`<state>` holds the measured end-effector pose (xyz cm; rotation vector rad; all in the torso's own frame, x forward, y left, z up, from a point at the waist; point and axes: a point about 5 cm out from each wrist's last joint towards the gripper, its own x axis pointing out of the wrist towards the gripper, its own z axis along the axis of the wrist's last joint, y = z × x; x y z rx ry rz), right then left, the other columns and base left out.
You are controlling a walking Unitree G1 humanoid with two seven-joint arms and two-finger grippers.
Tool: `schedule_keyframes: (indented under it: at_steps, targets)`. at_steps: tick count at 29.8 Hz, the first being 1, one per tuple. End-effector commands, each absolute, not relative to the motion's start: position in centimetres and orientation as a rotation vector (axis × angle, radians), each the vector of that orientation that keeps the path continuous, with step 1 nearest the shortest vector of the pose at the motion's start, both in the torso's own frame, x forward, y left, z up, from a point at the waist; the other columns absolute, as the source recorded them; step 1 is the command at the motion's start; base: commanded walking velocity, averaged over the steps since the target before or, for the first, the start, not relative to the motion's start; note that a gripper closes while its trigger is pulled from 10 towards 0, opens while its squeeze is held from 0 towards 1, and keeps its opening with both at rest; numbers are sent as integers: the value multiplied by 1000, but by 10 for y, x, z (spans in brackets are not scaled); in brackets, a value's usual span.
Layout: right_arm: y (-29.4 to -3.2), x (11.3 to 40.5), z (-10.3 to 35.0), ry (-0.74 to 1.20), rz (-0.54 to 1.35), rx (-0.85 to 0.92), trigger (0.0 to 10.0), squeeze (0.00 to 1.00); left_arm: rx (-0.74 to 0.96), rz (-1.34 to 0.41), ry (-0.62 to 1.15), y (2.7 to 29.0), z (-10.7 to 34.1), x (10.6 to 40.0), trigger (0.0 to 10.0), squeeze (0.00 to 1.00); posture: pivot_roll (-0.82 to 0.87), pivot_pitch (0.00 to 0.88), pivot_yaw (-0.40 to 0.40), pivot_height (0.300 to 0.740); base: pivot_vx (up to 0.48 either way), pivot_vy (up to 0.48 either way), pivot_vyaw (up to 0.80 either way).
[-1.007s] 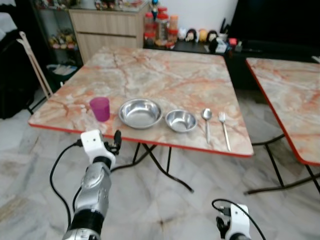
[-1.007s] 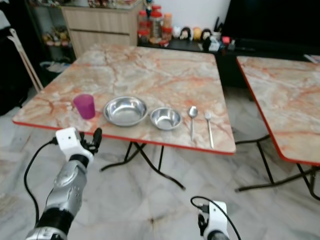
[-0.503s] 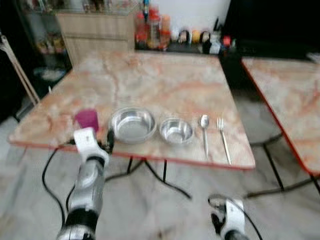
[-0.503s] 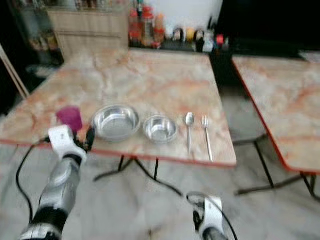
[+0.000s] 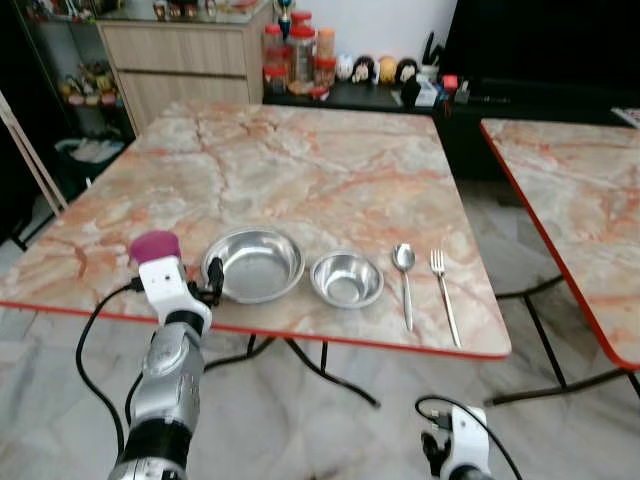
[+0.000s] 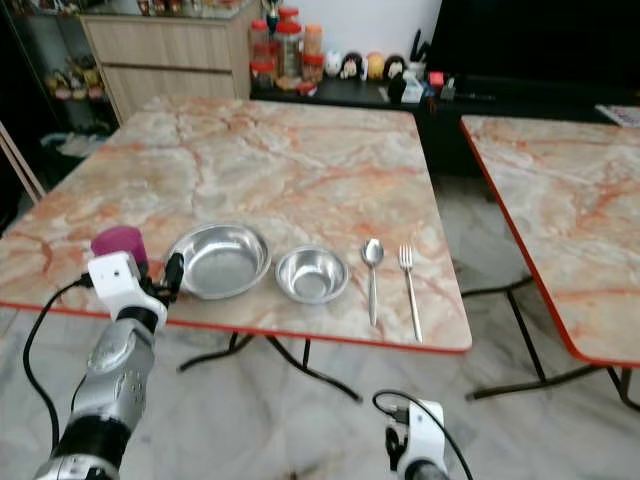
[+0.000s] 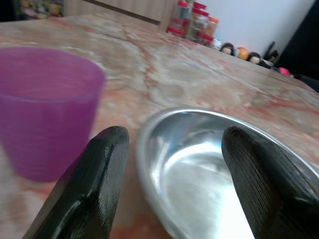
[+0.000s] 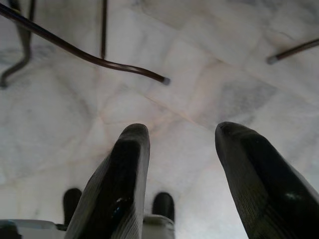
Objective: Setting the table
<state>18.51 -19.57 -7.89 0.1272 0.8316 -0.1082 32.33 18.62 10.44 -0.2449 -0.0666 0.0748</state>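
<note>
While left tool (image 7: 172,164) hovers open at the tabletop (image 5: 330,170) edge, cup (image 7: 45,107) sits beside one finger, big bowl (image 5: 254,265) straight ahead; small bowl (image 5: 346,279), spoon (image 5: 404,270), fork (image 5: 443,295) already laid beyond. Right tool (image 8: 182,174) idle, open, over floor (image 8: 199,59). Nearly done.

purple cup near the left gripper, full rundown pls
The purple cup is a small tumbler of translucent, plastic-looking material, its wall smooth. It stands upright on the marble-patterned table near the front left edge, first in a row with the large steel bowl beside it. It looks empty, though the inside is barely seen. The left gripper hovers open at the table edge, aimed between cup and bowl, with one of its fingers in front of the cup. Contact cannot be told.
</note>
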Motion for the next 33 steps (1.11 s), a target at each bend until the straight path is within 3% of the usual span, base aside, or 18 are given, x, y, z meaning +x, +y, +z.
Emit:
schedule_keyframes:
  at_steps: [1,11,15,19,33]
  targets:
    - [-197,183,-79,833,-117,131,10000,0,-248,82,-56,188,105,322,10000,0,19,0,-48,728,0,0,0]
    - [-196,184,-79,831,-112,130,10000,0,-145,94,47,192,117,336,10000,0,14,0,-44,728,0,0,0]
    - [-195,184,-79,833,-110,126,10000,0,-229,107,187,193,116,345,10000,0,5,0,-33,728,0,0,0]
    - [-195,182,-80,836,-112,127,10000,0,-300,51,182,187,126,353,10000,0,4,0,-29,728,0,0,0]
    - [-195,179,-82,843,-114,130,10000,0,-275,131,305,186,120,360,10000,0,-6,0,-20,728,0,0,0]
